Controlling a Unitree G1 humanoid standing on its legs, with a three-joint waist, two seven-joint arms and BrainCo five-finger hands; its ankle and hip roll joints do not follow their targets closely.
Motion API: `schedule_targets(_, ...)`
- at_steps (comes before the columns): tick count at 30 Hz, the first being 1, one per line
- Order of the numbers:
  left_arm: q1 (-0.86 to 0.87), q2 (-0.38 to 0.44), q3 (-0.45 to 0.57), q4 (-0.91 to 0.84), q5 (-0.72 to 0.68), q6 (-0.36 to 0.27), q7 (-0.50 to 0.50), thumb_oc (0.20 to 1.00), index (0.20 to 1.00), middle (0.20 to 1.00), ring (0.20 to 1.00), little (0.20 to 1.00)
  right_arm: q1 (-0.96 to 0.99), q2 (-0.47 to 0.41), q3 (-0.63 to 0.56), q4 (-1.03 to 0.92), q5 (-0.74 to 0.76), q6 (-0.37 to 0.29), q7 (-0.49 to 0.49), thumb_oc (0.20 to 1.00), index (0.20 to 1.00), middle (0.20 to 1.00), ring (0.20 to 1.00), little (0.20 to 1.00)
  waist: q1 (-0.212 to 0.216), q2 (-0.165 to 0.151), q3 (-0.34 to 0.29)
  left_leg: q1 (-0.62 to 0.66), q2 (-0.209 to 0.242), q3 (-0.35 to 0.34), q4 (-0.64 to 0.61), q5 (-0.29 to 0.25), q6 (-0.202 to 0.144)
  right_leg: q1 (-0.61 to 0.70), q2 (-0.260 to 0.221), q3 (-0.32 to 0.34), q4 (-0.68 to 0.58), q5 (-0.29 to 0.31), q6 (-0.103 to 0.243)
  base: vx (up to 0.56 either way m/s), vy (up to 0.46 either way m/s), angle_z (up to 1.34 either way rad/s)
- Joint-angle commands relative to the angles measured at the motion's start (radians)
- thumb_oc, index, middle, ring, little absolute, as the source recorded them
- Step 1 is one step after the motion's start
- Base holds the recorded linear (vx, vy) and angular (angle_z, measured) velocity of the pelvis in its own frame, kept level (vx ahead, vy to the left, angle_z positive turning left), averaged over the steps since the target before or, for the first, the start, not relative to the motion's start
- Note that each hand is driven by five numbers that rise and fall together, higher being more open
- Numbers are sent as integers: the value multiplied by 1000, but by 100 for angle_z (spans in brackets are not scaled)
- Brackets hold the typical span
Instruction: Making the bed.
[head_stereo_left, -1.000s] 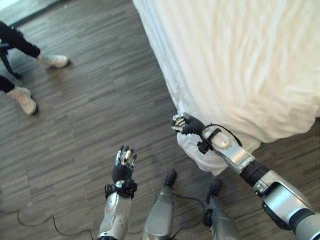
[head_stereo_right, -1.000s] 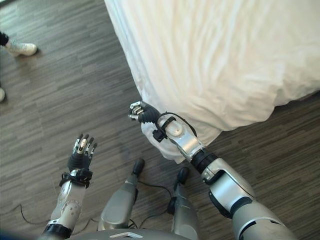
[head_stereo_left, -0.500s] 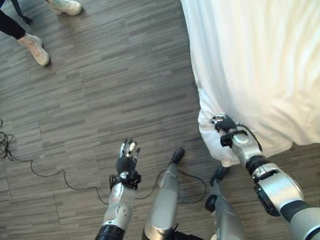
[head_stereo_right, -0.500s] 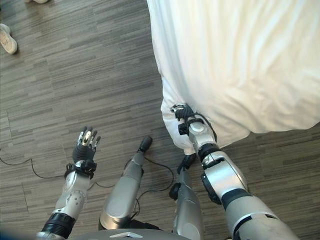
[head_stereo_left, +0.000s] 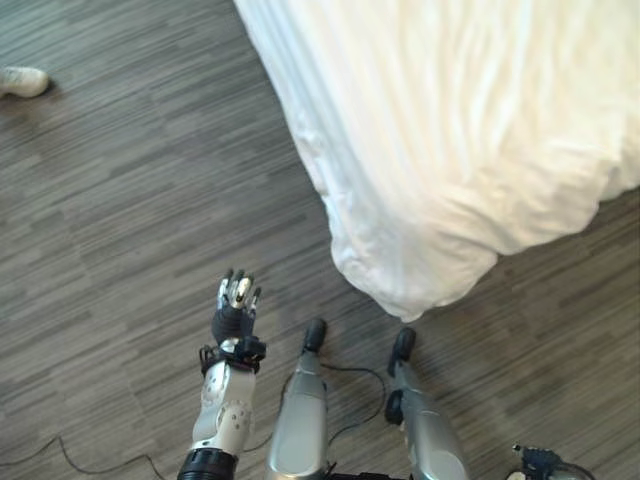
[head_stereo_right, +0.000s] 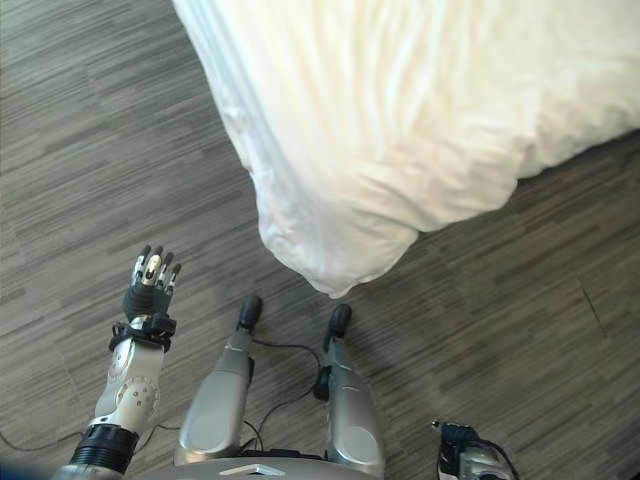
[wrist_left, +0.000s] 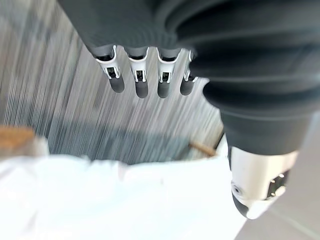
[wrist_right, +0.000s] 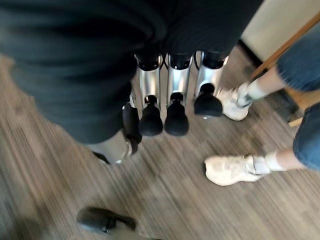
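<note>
The bed's white duvet (head_stereo_left: 450, 130) fills the upper right, rumpled, with one corner (head_stereo_left: 410, 295) hanging down to the floor just ahead of me. My left hand (head_stereo_left: 234, 322) is raised over the floor to the left of that corner, fingers (wrist_left: 142, 82) straight and holding nothing; the duvet (wrist_left: 125, 200) shows beyond them. My right hand (head_stereo_right: 462, 455) is low at the bottom right, away from the bed. Its fingers (wrist_right: 172, 95) are curled over bare floor and hold nothing.
Grey wood-plank floor (head_stereo_left: 130, 200) surrounds the bed on the left and front. A person's white shoe (head_stereo_left: 22, 80) is at the far left. In the right wrist view a person's legs and white shoes (wrist_right: 235, 167) stand close by.
My right hand has let go of the duvet corner and dropped back to the lower right. The camera has shifted. My left hand stays raised and open.
</note>
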Motion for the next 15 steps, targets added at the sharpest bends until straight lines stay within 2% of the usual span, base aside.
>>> schedule_targets(1, 38, -4, 39, -33, 30, -55, 17, 1000, 1000, 1000, 1000, 1000, -90, -79, -59, -255, 173, -122, -52, 200, 200, 200, 200, 200, 2, 70, -64, 23, 7, 55, -127, 92, 12, 2, -10, 6, 13, 1, 65, -8, 8, -22)
schedule_targets(3, 43, -7, 57, -30, 29, -67, 33, 1000, 1000, 1000, 1000, 1000, -78, -99, -103, -493, 205, -169, -81, 200, 200, 200, 200, 200, -12, 66, -70, 30, 10, 63, -127, 85, 10, 4, -7, 13, 13, -2, 65, -5, 1, -16)
schedule_targets(4, 43, -6, 57, -30, 29, -67, 33, 1000, 1000, 1000, 1000, 1000, -76, -98, -105, -496, 204, -167, -82, 200, 200, 200, 200, 200, -13, 65, -72, 26, 8, 62, -127, 90, 11, 0, -9, 13, 13, 1, 66, 9, -5, -9)
schedule_targets(5, 50, -14, 70, -36, 20, -77, 41, 1000, 1000, 1000, 1000, 1000, -66, -98, -145, -686, 233, -215, -88, 200, 200, 200, 200, 200, -22, 63, -77, 33, 11, 67, -127, 83, 9, 6, -8, 18, 13, -2, 65, -8, 0, -7)
schedule_targets(6, 50, -13, 69, -36, 20, -76, 41, 1000, 1000, 1000, 1000, 1000, -64, -97, -146, -690, 232, -214, -90, 200, 200, 200, 200, 200, -23, 62, -78, 29, 9, 67, -127, 88, 9, 2, -9, 18, 13, 1, 65, 2, -10, -8)
schedule_targets(7, 60, -17, 67, -43, 16, -78, 38, 1000, 1000, 1000, 1000, 1000, -70, -91, -161, -828, 253, -243, -80, 200, 200, 200, 200, 200, -26, 61, -85, 27, 8, 68, -127, 88, 9, -2, -10, 22, 13, 2, 66, -13, -10, -3)
schedule_targets(9, 74, -23, 63, -52, 8, -72, 33, 1000, 1000, 1000, 1000, 1000, -78, -80, -150, -958, 247, -254, -74, 200, 200, 200, 200, 200, -28, 60, -89, 26, 9, 72, -127, 87, 8, -4, -11, 24, 13, 4, 67, -4, -7, -2)
schedule_targets(11, 83, -25, 51, -58, 0, -66, 28, 1000, 1000, 1000, 1000, 1000, -95, -65, -114, -1014, 249, -251, -59, 200, 200, 200, 200, 200, -24, 61, -93, 26, 7, 73, -127, 88, 9, -5, -11, 25, 13, 5, 67, 0, 0, 0)
schedule_targets(15, 98, -27, 32, -56, -8, -52, 9, 1000, 1000, 1000, 1000, 1000, -173, -88, 19, -976, 194, -205, -25, 200, 200, 200, 200, 200, -7, 66, -93, 22, 6, 76, -127, 92, 9, -9, -13, 23, 13, 10, 66, 0, 0, 0)
